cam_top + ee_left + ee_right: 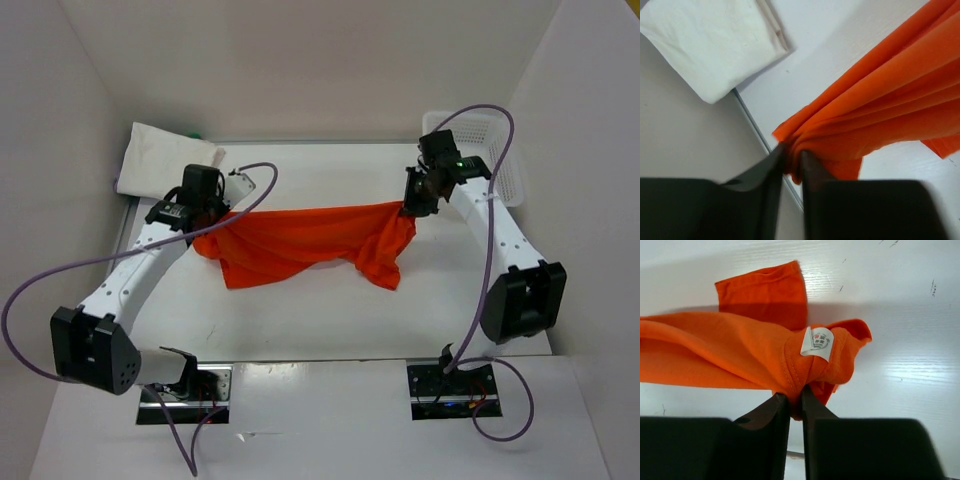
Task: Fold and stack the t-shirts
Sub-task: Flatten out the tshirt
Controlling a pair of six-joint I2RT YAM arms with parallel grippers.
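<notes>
I am pinching the orange-red t-shirt with both my grippers. My left gripper is clamping one bunched end of it, close to the left edge of the table. My right gripper is clamping the collar part, just under the white label. The shirt is hanging stretched between them, with its lower folds sagging toward the table. A folded white t-shirt is lying at the far left corner.

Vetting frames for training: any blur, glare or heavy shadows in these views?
Top external: sharp, evenly lit, faint shadow under the orange-red cloth t-shirt. Left wrist: black left fingers blurred, folded white cloth t-shirt nearly washed out. Right wrist: black right fingers blurred, white neck label fairly sharp, shadow band behind the shirt.
</notes>
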